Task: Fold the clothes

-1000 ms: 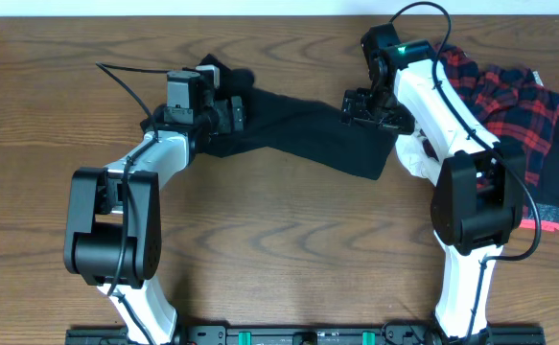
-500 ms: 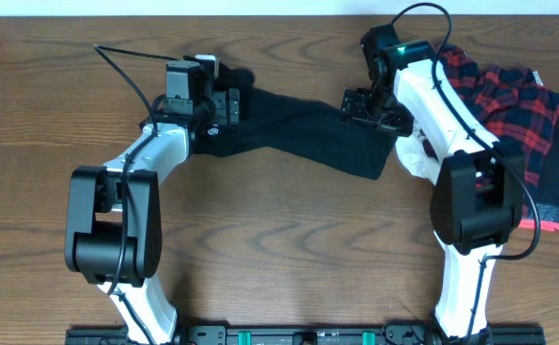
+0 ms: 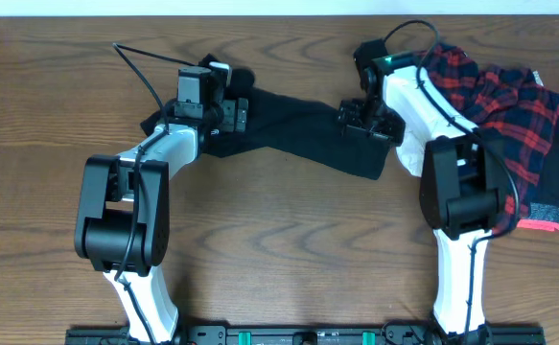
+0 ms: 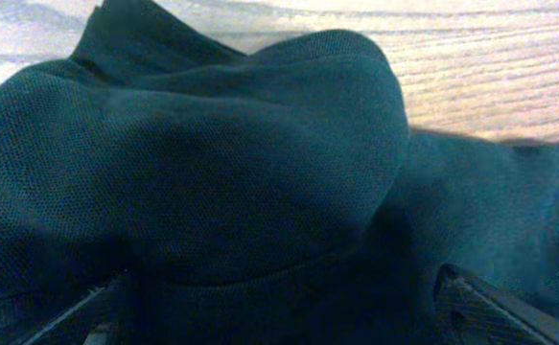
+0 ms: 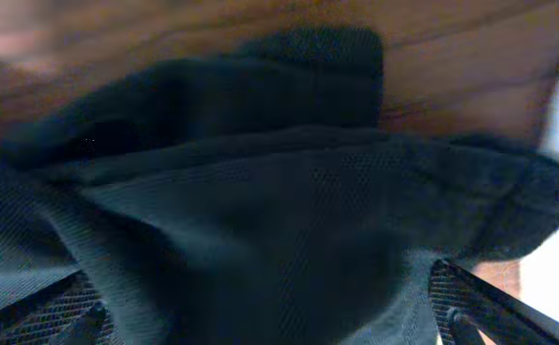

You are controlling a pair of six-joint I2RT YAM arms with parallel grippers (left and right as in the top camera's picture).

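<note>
Black shirt (image 3: 303,126) lies bunched in a band near the table's (image 3: 289,249) far edge, about centre. Left gripper (image 3: 231,112) is at its left end, right gripper (image 3: 365,120) at its right end. Both jaws are spread wide, cloth mounded between the fingers, not clamped. Plaid garment (image 3: 509,105) is heaped at the far right corner, with a white piece (image 3: 411,155) just beside it.

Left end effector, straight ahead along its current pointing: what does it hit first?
The black shirt: a raised fold of it fills the left wrist view right ahead of the open left end effector. Exact gap is unclear, but it looks close.
</note>
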